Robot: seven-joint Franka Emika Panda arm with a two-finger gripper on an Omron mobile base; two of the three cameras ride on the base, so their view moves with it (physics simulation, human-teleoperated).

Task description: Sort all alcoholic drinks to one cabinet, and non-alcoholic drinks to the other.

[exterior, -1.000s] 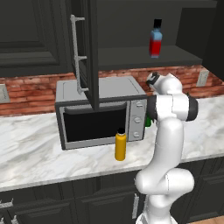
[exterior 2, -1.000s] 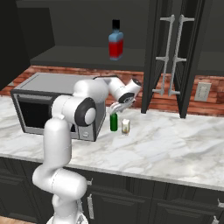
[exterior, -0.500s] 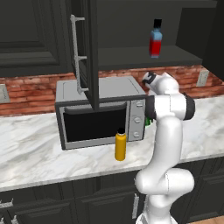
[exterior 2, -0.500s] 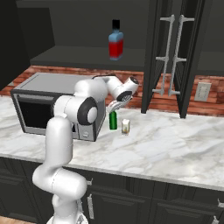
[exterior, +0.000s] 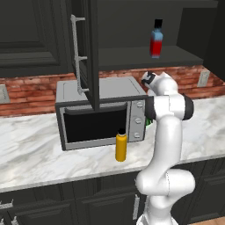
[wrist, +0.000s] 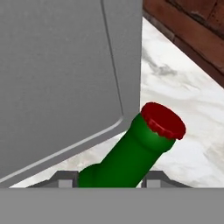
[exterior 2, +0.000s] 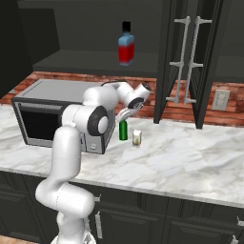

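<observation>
Nearest the robot's base, the yellow-orange bottle (exterior: 121, 146) stands upright on the marble table (exterior: 35, 154), just in front of the microwave (exterior: 101, 112) and well apart from the arm's working end. Further in, off the microwave's right-hand side, the pincer (exterior 2: 125, 116) has its tips on either side of the green bottle (wrist: 131, 153). From the hand view the neck runs up between the two tips to the red cap (wrist: 162, 120), but whether the pads press the glass or stand just apart from it cannot be told. That bottle stands upright on the table close beside the microwave's wall, with the small cream container (exterior 2: 137, 137) just beside it on the other side. Farthest off, the blue-and-red bottle (exterior 2: 126, 44) already sits on the open cabinet shelf (exterior 2: 86, 59) above, and a second cabinet with open doors (exterior 2: 183, 66) lies to the right. The step in hand looks like taking hold of the green bottle. Next, it likely calls for a firm grip, a straight lift clear of the microwave wall and the cream container, then a carry up to the shelf beside the other alcoholic drink.
</observation>
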